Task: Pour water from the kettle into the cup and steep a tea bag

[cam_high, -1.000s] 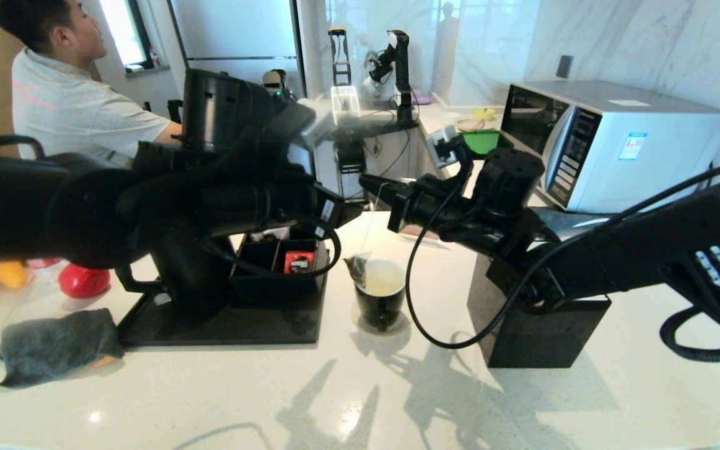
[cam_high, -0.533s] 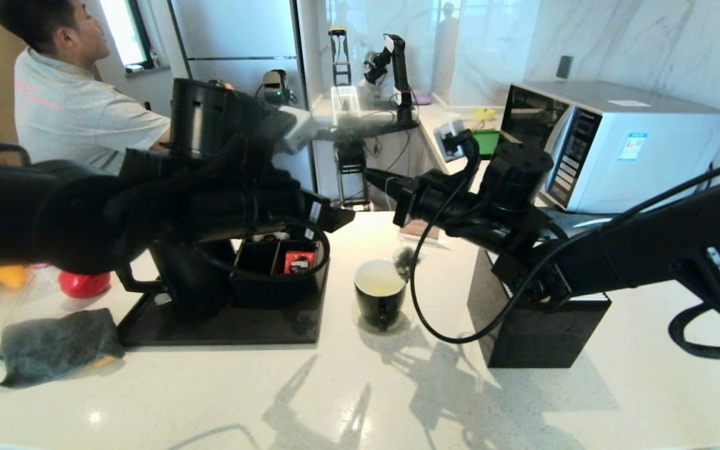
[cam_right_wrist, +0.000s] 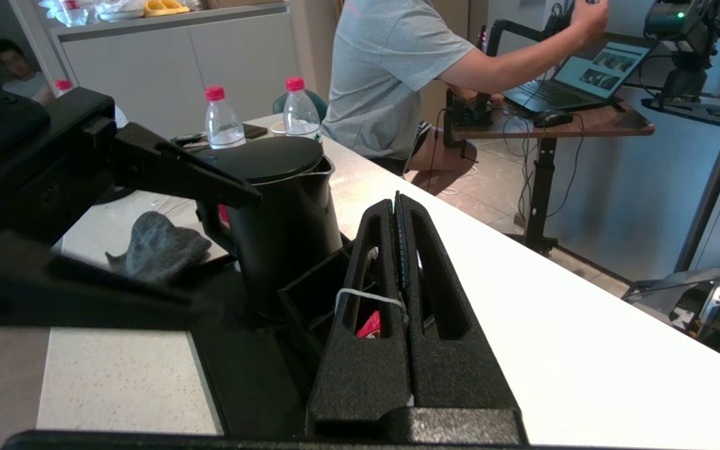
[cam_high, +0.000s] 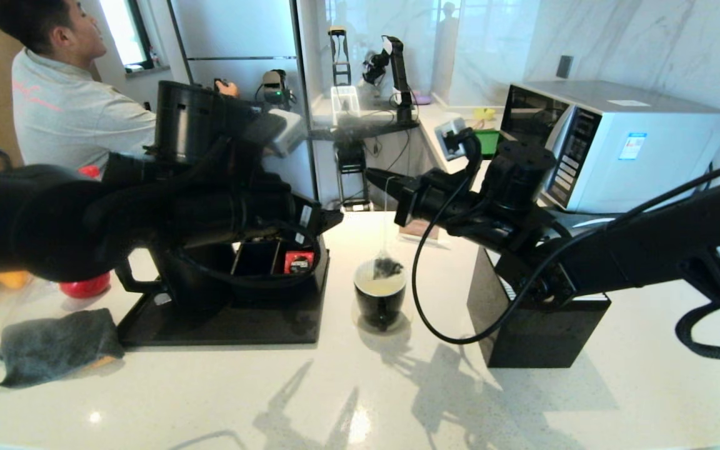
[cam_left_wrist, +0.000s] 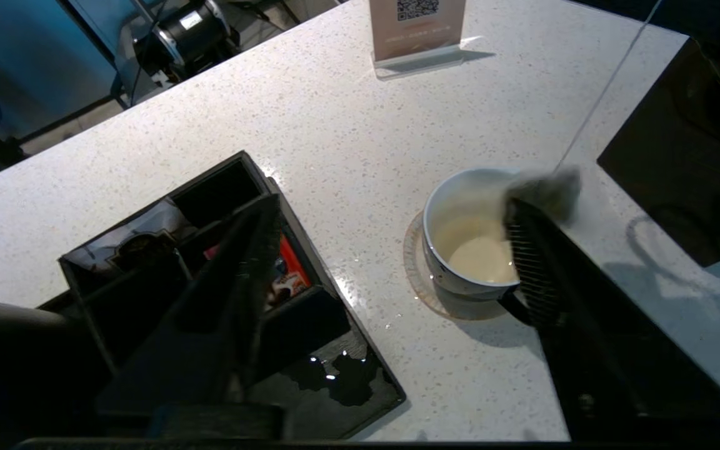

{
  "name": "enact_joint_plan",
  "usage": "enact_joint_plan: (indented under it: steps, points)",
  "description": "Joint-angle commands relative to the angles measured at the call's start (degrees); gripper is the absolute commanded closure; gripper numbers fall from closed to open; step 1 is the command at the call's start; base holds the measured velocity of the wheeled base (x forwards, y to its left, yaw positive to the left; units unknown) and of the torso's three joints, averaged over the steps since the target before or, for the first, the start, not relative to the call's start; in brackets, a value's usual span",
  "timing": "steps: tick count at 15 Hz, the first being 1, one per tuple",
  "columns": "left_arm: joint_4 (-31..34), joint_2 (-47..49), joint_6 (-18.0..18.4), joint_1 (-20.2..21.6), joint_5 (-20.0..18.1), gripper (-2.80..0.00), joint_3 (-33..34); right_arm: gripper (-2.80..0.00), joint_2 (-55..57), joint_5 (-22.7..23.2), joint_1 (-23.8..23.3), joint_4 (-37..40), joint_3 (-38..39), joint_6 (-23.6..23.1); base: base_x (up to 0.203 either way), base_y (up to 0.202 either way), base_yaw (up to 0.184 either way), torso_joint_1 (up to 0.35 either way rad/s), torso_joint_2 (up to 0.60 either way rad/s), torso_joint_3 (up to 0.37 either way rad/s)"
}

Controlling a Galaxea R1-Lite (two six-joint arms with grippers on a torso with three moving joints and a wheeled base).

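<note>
Your right gripper point(cam_high: 377, 177) is raised above the pale speckled stone counter point(cam_high: 360, 387), its two black ribbed fingers point(cam_right_wrist: 397, 269) pressed flat together on the thin string, which loops white across the finger frame in the right wrist view. From those fingertips the string drops straight down to the small greyish translucent tea bag point(cam_high: 387, 267), so the pouch hangs directly below the claw and well apart from it, not touching the fingers itself. The pouch sits at the mouth of the small round black cup with the white inside point(cam_high: 380, 299), over its far rim, and you can see it blurred against that rim in the left wrist view point(cam_left_wrist: 544, 189). Pale liquid point(cam_left_wrist: 475, 253) lies in the bottom of the cup, which stands on the counter between the black tray point(cam_high: 222, 328) and a black block point(cam_high: 532, 334). Your left gripper point(cam_high: 329, 219) hovers above the tray's compartmented black box point(cam_left_wrist: 210, 250), its two fingers point(cam_left_wrist: 247, 250) spread wide apart and holding nothing. The matte black jug-shaped kettle with the flat lid and loop handle point(cam_right_wrist: 285, 212) stands upright on the tray, just left of that box, largely hidden by your left arm in the head view. A crumpled grey cloth point(cam_high: 54, 344) lies beside the tray.
</note>
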Motion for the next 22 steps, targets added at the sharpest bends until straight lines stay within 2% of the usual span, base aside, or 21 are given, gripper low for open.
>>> enact_joint_plan:
  steps: [1, 4, 10, 12, 13, 16, 18, 20, 22]
  points:
    - [0.08, -0.7, 0.04, 0.42, 0.41, 0.0, 0.62, 0.0, -0.11, 0.08, 0.2, -0.5, 0.04, 0.05, 0.0, 0.0, 0.0, 0.0, 0.0, 0.0]
    - [0.0, -1.2, -0.18, 0.68, 4.57, 0.0, 1.8, 0.0, -0.11, 0.08, 0.11, -0.41, 0.19, -0.01, 0.0, 0.0, 0.0, 0.0, 0.0, 0.0]
    - [-0.08, -7.36, -0.4, 2.45, 4.75, 0.0, 9.03, 0.0, -0.97, 0.01, 0.08, -0.32, 0.24, -0.18, 0.0, 0.0, 0.0, 0.0, 0.0, 0.0]
    - [-0.71, -9.6, -0.4, 4.2, 4.75, 0.0, 12.23, 0.0, -1.7, 0.0, 0.11, -0.24, 0.3, -0.22, 0.0, 0.0, 0.0, 0.0, 0.0, 0.0]
    - [-3.82, -10.29, -0.38, 5.11, 4.71, 0.0, 14.6, 0.0, -1.86, 0.03, 0.04, -0.24, 0.3, -0.22, 0.0, 0.0, 0.0, 0.0, 0.0, 0.0]
    - [-19.67, -11.26, 0.02, 9.02, 4.72, 0.0, 24.46, 0.0, -1.88, 0.06, 0.11, -0.24, 0.23, -0.22, 0.0, 0.0, 0.0, 0.0, 0.0, 0.0]
    - [-27.99, -12.52, 0.1, 11.76, 4.74, 0.0, 31.4, 0.0, -1.87, 0.01, 0.11, -0.32, 0.21, -0.24, 0.0, 0.0, 0.0, 0.0, 0.0, 0.0]
    - [-32.5, -15.04, 0.11, 13.49, 4.77, 0.0, 37.59, 0.0, -1.69, 0.0, 0.11, -0.3, 0.12, -0.31, 0.0, 0.0, 0.0, 0.0, 0.0, 0.0]
    - [-33.78, -19.3, 0.07, 14.0, 4.81, 0.0, 42.28, 0.0, -1.69, 0.08, 0.16, -0.27, 0.04, -0.31, 0.0, 0.0, 0.0, 0.0, 0.0, 0.0]
